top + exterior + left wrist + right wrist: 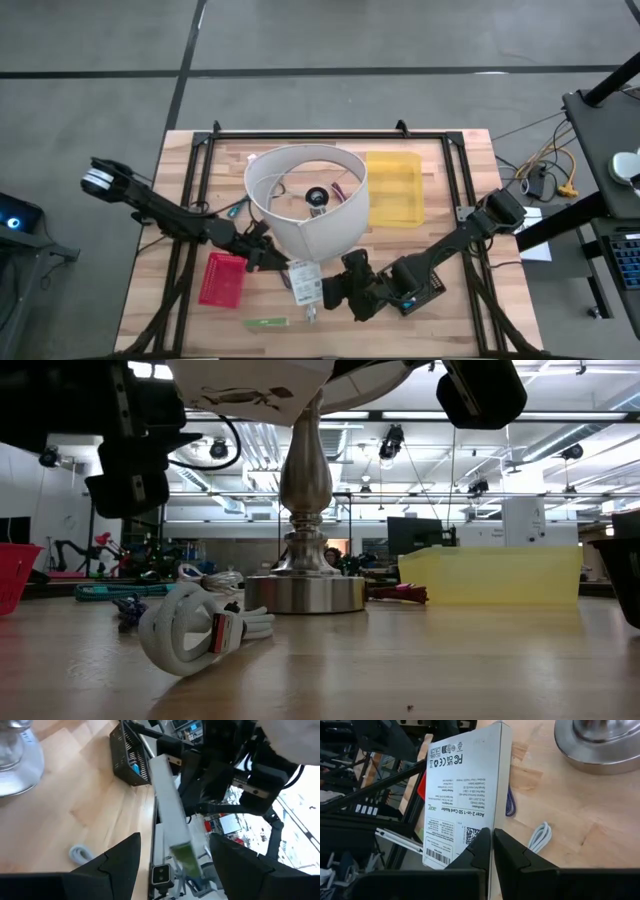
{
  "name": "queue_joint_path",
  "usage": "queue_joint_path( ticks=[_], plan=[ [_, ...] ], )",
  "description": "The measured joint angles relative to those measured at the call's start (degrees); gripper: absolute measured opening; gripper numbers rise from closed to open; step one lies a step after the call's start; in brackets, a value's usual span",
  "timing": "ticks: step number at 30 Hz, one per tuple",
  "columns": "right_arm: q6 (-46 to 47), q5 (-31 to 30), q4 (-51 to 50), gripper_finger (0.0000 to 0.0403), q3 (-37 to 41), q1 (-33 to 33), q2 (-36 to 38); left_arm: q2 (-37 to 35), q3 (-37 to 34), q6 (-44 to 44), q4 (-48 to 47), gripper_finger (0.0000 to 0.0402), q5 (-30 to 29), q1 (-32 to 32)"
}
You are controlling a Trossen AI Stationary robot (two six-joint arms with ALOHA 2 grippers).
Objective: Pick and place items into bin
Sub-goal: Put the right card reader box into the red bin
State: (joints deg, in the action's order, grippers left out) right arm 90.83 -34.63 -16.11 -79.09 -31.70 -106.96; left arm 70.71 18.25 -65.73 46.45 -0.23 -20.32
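A flat white carton with printed labels (pixel 465 785) hangs in the air between my two grippers, near the table's near edge in front of the lamp (pixel 305 280). My right gripper (pixel 491 837) is shut on it. My left gripper (pixel 175 865) is open; its fingers stand on either side of the carton's green-marked end (pixel 181 852) and show no touch. The yellow bin (pixel 395 188) sits right of the lamp, toward the far edge. A green stick-like piece (pixel 267 322) lies flat by the near edge. A coiled white cable (pixel 195 625) rests on the table. My right gripper pinches the carton between its two fingers at a narrow edge (pixel 482 827), one finger on the printed face and one on the opposite face. The carton runs straight out ahead of the fingers, lifted clear of the table.
The lamp with its steel base (pixel 305 592) and large white shade (pixel 305 195) fills the table's middle. A red basket (pixel 222 278) stands on the left and a black basket (pixel 432 288) under the right arm. Small pieces lie around the lamp base (pixel 340 190).
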Motion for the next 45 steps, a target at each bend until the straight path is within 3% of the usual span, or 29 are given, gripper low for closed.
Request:
queue_joint_path(
  ticks=[13, 27, 33, 38, 45],
  plan=[
    [-0.86, 0.0, 0.52, 0.0008, 0.01, -0.02, 0.0, 5.88, 1.41, -4.52, 3.13, 0.0222, 1.6, 0.0],
    [-3.74, 0.27, 1.25, 0.0009, 0.0, -0.04, 0.0, 5.29, 1.18, -4.4, 3.7, 0.0222, 2.67, 0.07],
    [-19.4, 3.66, 7.3, 0.0039, 0.02, -0.84, 0.0, 5.27, 1.13, -4.35, 3.66, 0.0222, 5.17, 0.05],
    [-33.34, 8.53, 7.49, 0.0094, 0.0, -2.57, 0.0, 5.25, 1.11, -4.33, 3.64, 0.0222, 8.32, 0.04],
    [-48.05, 9.09, 5.71, 0.0173, 0.02, -4.57, 0.0, 5.23, 1.1, -3.89, 3.64, 0.0222, 10.47, 0.04]
  ],
)
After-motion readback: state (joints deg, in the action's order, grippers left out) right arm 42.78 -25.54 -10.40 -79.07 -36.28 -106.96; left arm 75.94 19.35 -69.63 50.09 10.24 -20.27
